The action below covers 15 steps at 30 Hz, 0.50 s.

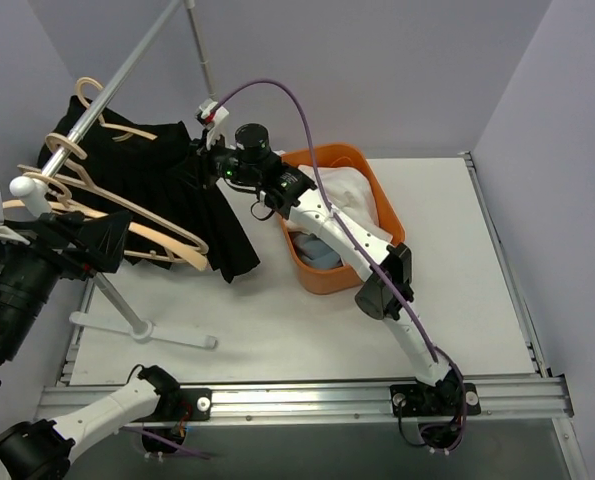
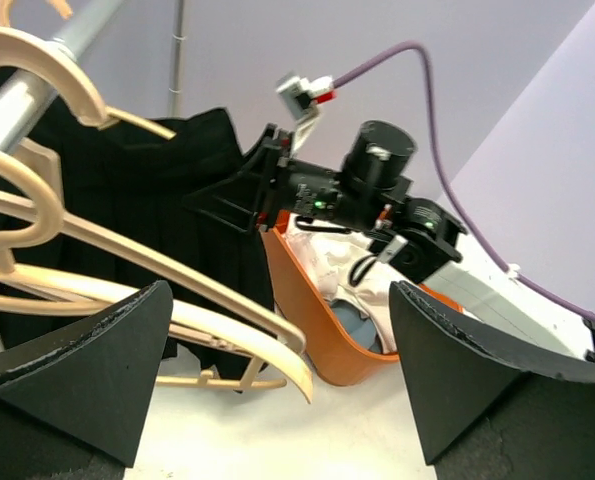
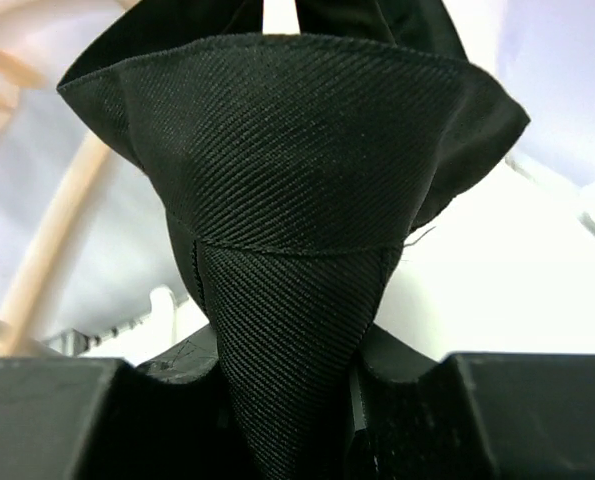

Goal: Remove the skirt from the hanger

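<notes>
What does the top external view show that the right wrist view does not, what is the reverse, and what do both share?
Only top external: the orange basket, the metal rail and the whole right arm. Only right wrist: the skirt's twill weave up close, pinched in the right end effector. Both: the black skirt and, blurred at the wrist, a pale hanger.

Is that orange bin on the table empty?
No, the overhead view shows white cloth and a bluish garment lying inside the orange bin.
</notes>
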Motion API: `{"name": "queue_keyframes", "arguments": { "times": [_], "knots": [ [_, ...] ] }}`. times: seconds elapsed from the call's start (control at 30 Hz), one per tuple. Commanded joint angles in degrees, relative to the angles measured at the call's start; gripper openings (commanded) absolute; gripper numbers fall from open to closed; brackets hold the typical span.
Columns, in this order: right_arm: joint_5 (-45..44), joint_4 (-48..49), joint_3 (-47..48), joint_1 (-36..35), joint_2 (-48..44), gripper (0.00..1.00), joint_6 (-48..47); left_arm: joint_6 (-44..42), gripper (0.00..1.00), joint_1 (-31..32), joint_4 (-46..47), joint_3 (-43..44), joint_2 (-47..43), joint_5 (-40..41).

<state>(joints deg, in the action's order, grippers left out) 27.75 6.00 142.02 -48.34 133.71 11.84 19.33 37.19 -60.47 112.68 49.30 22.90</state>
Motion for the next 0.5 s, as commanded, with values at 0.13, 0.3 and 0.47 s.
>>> {"name": "queue_keyframes", "arguments": {
  "times": [0.13, 0.3, 0.47],
  "knots": [
    [-4.01, 2.63, -9.98, 3.16, -8.02, 0.0, 3.99, 2.37, 0.98, 0.08, -2.29, 1.58, 6.5, -8.73],
    [-5.16, 1.64, -20.18, 3.43, -16.87, 0.0, 3.81, 3.52, 0.98, 0.08, 1.48, 1.58, 10.46, -11.47],
    [-8.4, 1.99, -32.2, 3.69, -28.29, 0.0, 5.73, 3.17, 0.99, 0.16, 4.65, 2.36, 12.92, -11.64]
  ]
}}
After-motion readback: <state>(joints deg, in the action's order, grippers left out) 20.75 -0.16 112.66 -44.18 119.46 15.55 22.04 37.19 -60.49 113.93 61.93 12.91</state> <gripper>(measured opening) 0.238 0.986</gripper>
